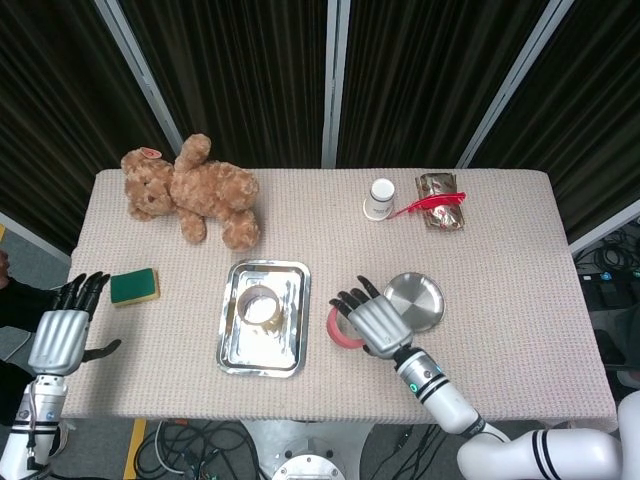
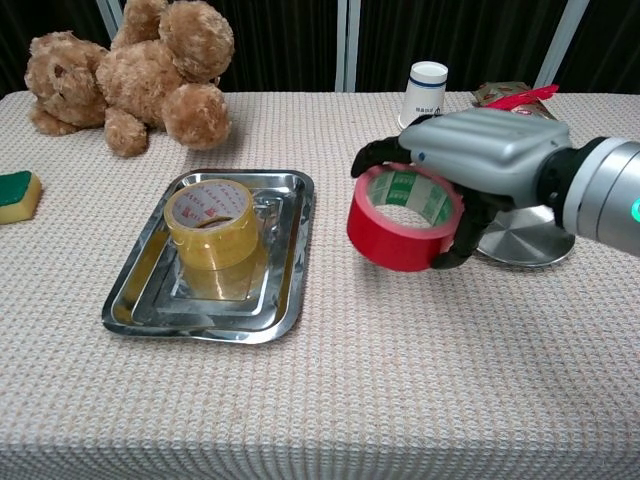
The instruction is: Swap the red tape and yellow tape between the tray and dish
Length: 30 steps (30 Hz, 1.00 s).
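Right hand gripping red tape from above, fingers wrapping its rim, holding it tilted above the desk, between tray and dish. In the head view, same hand sitting just left of the dish, red tape peeking out on its left side. Dish lying bare, nothing in it. Yellow tape standing in the tray, leaning slightly toward the tray's far left; in the head view, looking like a pale ring inside the tray. Left hand hanging off the desk's left edge, open, fingers spread, holding nothing. Also lying on the desk: teddy bear, sponge, paper cup, snack packet with red feather resting across it.
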Each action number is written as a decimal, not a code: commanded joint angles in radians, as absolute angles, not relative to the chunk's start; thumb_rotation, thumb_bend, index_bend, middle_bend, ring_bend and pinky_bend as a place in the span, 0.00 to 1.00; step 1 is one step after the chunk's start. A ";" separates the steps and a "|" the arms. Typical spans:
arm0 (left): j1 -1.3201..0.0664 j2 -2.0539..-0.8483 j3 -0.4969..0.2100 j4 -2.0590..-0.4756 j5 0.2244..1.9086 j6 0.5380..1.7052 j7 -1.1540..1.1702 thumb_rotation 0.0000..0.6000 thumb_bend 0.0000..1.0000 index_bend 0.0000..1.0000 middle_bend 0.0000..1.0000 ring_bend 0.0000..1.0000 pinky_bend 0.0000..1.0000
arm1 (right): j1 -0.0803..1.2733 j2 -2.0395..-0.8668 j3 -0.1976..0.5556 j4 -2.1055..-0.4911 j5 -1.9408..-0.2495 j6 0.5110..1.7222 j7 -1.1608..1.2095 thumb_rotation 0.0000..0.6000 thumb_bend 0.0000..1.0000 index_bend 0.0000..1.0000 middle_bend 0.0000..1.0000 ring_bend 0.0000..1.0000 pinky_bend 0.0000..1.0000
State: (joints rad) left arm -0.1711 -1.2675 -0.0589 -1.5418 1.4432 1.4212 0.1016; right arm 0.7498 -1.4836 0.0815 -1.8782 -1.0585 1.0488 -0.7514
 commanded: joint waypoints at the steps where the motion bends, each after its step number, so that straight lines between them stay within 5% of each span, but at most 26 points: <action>1: -0.168 -1.266 -0.057 -1.539 1.443 1.422 0.095 1.00 0.08 0.04 0.05 0.00 0.11 | 0.771 -1.526 0.070 -1.861 -1.034 1.033 -0.782 1.00 0.15 0.27 0.36 0.26 0.00; 9: -0.161 -1.262 -0.052 -1.528 1.443 1.420 0.071 1.00 0.08 0.04 0.05 0.00 0.11 | 0.797 -1.574 0.047 -1.838 -0.997 1.020 -0.830 1.00 0.13 0.22 0.33 0.23 0.00; 13: -0.160 -1.264 -0.052 -1.523 1.443 1.420 0.068 1.00 0.08 0.04 0.05 0.00 0.11 | 0.814 -1.565 0.042 -1.838 -0.973 0.989 -0.829 1.00 0.07 0.02 0.16 0.05 0.00; 17: -0.160 -1.266 -0.052 -1.517 1.442 1.416 0.058 1.00 0.08 0.05 0.05 0.00 0.11 | 0.827 -1.551 0.038 -1.841 -0.958 0.978 -0.827 1.00 0.00 0.00 0.00 0.00 0.00; 25: -0.168 -1.260 -0.050 -1.518 1.451 1.407 0.070 1.00 0.08 0.05 0.05 0.00 0.11 | 0.809 -1.495 0.040 -1.876 -0.982 1.014 -0.768 1.00 0.00 0.00 0.00 0.00 0.00; 30: -0.204 -1.249 -0.064 -1.540 1.474 1.381 0.077 1.00 0.08 0.05 0.05 0.00 0.11 | 0.715 -1.365 0.045 -1.931 -1.090 1.157 -0.656 1.00 0.00 0.00 0.00 0.00 0.00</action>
State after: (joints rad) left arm -0.1935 -1.2524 -0.0592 -1.5335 1.4666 1.3898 0.0751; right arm 0.7653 -1.4292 0.0398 -1.9024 -1.0370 1.0858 -0.7123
